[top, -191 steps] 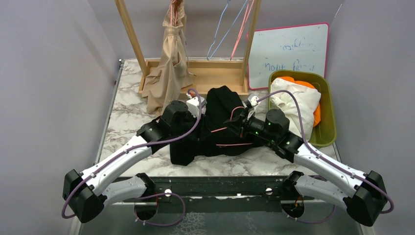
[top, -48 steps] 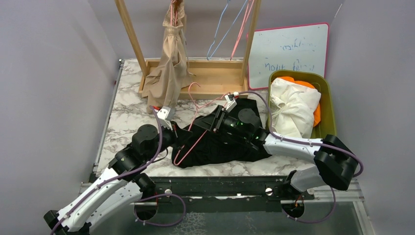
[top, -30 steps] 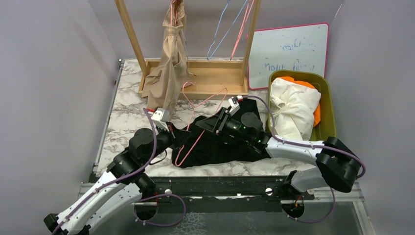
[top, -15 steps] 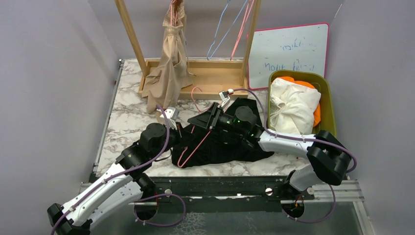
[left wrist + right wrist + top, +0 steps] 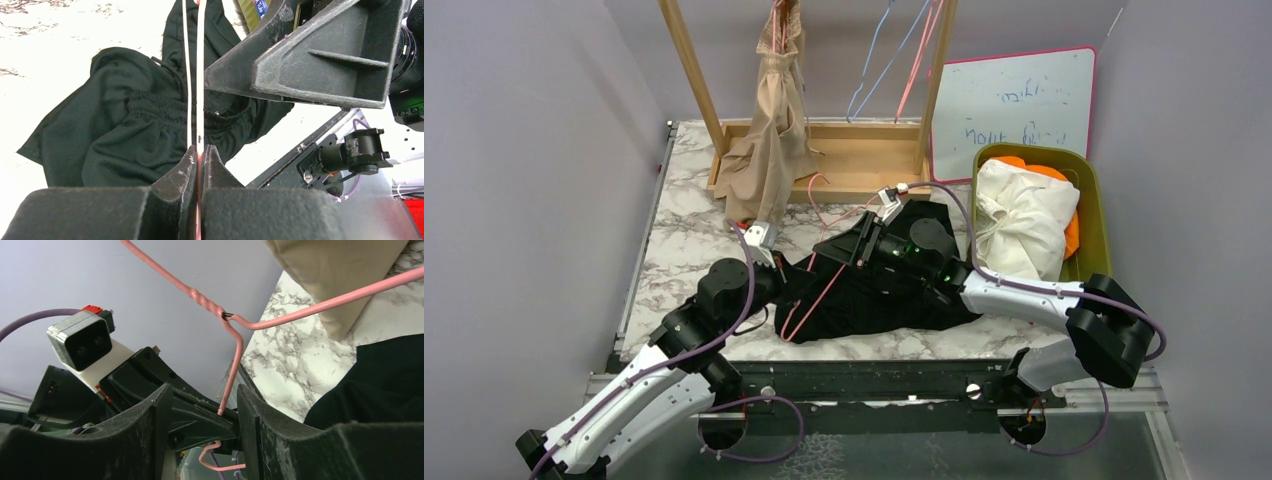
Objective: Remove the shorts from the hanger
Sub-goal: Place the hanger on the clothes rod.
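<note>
Where the right arm [image 5: 1014, 295] crosses, black shorts [image 5: 874, 312] lie partly hidden.

This is looking like a robotics lab cell to me. Plain grey panels [image 5: 524, 150] are boxing in a marble-patterned table [image 5: 674, 245]. A left arm [image 5: 639, 375] and a right arm [image 5: 1014, 295] are sitting bolted to a dark metal rail [image 5: 874, 378], a small camera [image 5: 80, 345] is riding on one wrist, and a scribbled whiteboard [image 5: 1014, 110] is leaning at the back beside a wooden rack [image 5: 864, 160].
</note>
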`<state>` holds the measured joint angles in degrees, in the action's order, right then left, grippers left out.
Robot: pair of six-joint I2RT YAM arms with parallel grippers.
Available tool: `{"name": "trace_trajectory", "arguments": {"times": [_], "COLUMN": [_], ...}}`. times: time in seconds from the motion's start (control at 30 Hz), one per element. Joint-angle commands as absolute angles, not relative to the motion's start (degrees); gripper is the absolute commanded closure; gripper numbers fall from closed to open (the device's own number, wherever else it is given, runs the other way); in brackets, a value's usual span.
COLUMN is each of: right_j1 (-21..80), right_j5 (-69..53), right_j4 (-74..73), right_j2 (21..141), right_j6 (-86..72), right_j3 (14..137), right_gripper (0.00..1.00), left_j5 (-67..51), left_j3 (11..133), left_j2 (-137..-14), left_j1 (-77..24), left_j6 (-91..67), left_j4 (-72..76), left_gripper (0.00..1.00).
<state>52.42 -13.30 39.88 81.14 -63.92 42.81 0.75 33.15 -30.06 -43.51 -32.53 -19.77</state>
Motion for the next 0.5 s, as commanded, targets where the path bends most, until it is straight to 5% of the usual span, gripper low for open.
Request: {"name": "trace_trajectory", "arguments": {"times": [0.0, 0.2, 0.43, 0.47], "right_j1": [52.6, 52.6, 52.6, 52.5], "right_j5": [-10.3, -14.9, -12.8, -12.0], "right_j4": [35.9, 38.4, 42.5, 42.3], "right_j2": [80.2, 84.7, 86.8, 86.4], "right_j6": [-61.8, -61.5, -63.8, -63.6], "right_j3": [43.1, 46.9, 47.4, 47.4], "right_gripper": [0.47, 0.53, 0.94, 0.98], "left_j5": [1.8, -1.4, -0.6, 0.3], "left_j3": [33.4, 33.4, 33.5, 33.4], "left_j2": [-30.0, -30.3, -30.0, -29.6], "left_j1": [-43.4, -43.4, -43.4, -43.4], "left_j6": [-33.3, -32.5, -32.9, -33.1], "left_j4": [-17.3, -15.5, -16.9, -17.5], "left_gripper": [1.00, 1.00, 0.99, 0.92]}}
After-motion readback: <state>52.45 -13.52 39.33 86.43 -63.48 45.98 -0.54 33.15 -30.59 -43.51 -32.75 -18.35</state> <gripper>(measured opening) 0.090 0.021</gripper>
